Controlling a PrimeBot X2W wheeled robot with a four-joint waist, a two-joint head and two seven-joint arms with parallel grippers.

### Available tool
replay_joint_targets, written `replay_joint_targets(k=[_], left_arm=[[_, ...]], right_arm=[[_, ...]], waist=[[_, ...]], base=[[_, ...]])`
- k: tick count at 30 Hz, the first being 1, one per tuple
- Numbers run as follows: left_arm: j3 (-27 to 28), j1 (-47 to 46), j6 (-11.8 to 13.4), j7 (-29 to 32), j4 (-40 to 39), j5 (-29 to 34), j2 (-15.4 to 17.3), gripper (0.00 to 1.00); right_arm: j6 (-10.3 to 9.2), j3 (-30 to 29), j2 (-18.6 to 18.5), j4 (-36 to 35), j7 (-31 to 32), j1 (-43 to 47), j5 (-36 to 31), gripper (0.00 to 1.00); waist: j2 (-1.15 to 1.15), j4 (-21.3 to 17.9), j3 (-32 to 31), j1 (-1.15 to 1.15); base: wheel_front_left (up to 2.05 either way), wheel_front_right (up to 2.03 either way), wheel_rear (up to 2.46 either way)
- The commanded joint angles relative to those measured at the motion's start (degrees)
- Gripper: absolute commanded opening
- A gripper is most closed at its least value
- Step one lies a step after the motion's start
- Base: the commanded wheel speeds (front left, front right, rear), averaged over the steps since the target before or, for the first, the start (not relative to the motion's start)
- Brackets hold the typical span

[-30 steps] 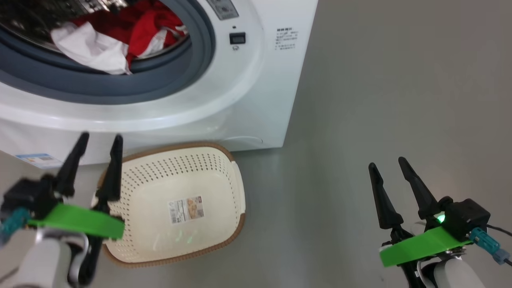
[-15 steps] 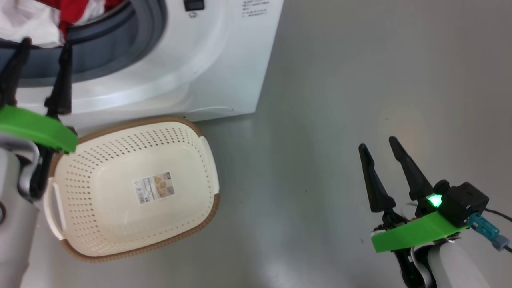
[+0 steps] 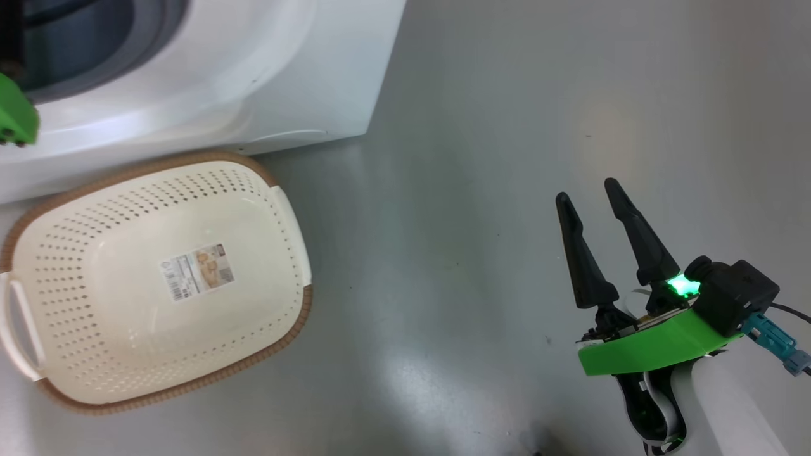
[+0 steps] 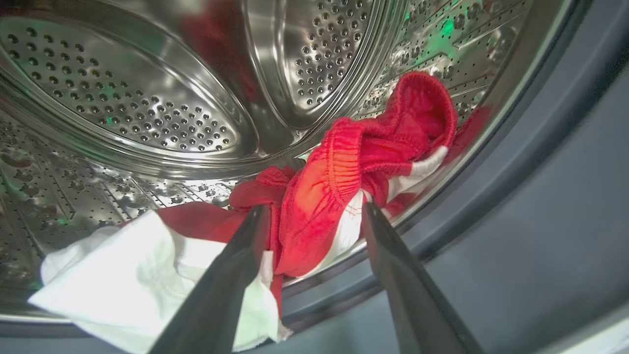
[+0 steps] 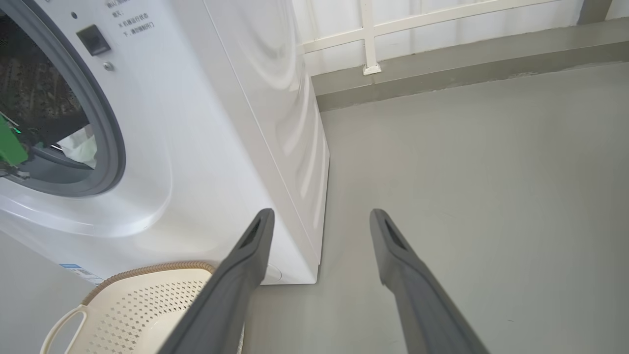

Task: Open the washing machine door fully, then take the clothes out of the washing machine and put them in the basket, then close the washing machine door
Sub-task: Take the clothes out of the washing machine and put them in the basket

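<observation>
In the white front-loading washing machine [image 3: 209, 82], a red white-striped garment [image 4: 344, 182] and a plain white garment [image 4: 128, 275] lie crumpled, touching, at the steel perforated drum [image 4: 147, 108] lip. The cream perforated plastic basket [image 3: 253, 209], brown-rimmed, sits upright on the floor [image 3: 507, 126] just before the machine.

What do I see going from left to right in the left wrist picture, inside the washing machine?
white garment → red garment with white stripes → grey rubber gasket
</observation>
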Motion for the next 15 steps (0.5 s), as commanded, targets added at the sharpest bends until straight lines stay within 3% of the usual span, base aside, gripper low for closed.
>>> replay_joint_targets(k=[1,15], left_arm=[[-0.02,-2.34,0.04,-0.28,0.66,-0.81,3.94,1.00],[-11.26,-11.85,0.04,1.74,9.87,-4.94,7.89,1.00]], right_arm=[[0.43,1.48,-0.08,-1.55,-0.36,-0.14,0.31,1.00],[0.43,3.47,-0.08,-2.24,-0.36,-0.02,1.48,1.00]], waist=[[0.00,-1.59,1.48,0.00],[0.00,-4.81,3.50,0.00]], base=[[0.00,0.00,0.00],[0.00,0.00,0.00]])
